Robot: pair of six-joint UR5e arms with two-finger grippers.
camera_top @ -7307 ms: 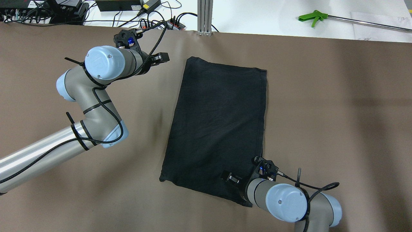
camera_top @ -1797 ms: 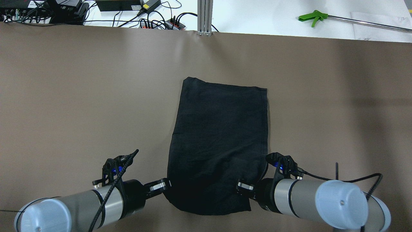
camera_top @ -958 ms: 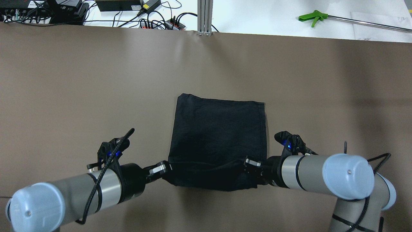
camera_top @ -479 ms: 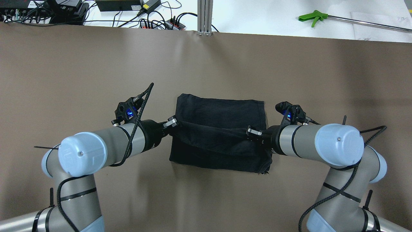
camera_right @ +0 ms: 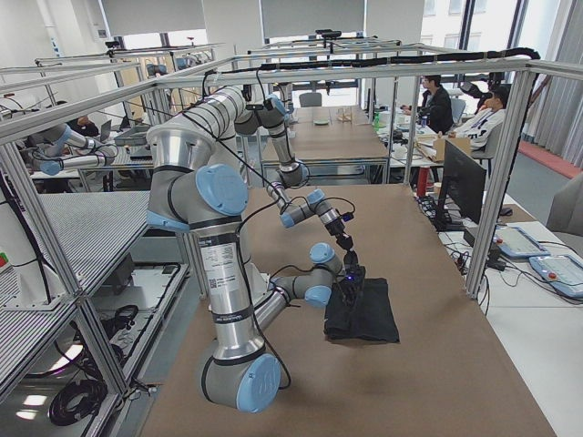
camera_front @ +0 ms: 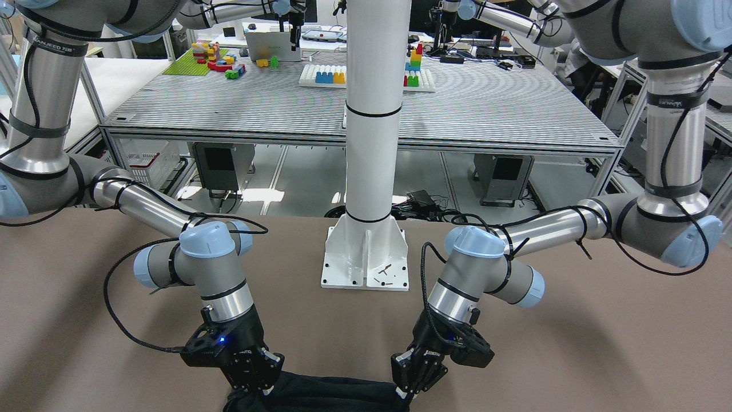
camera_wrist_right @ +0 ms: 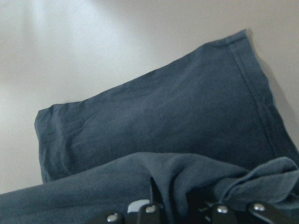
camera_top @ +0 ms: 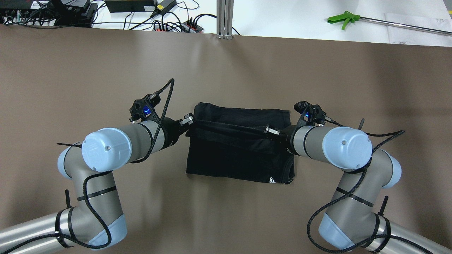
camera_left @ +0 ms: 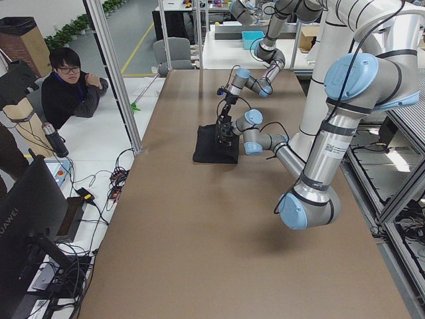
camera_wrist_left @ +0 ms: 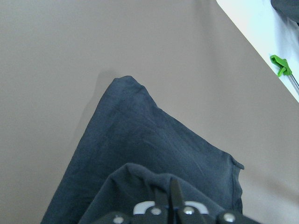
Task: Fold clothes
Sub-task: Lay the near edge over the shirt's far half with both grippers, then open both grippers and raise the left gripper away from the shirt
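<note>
Black garment (camera_top: 233, 158) half doubled: your left gripper (camera_top: 189, 119) and right gripper (camera_top: 269, 130) pinch its raised edge, not yet at its far hem.

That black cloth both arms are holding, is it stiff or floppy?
Probably floppy: the black cloth drapes in folds from the edge pinched by the left gripper and right gripper. Likely light, as two small pinches hold it up.
</note>
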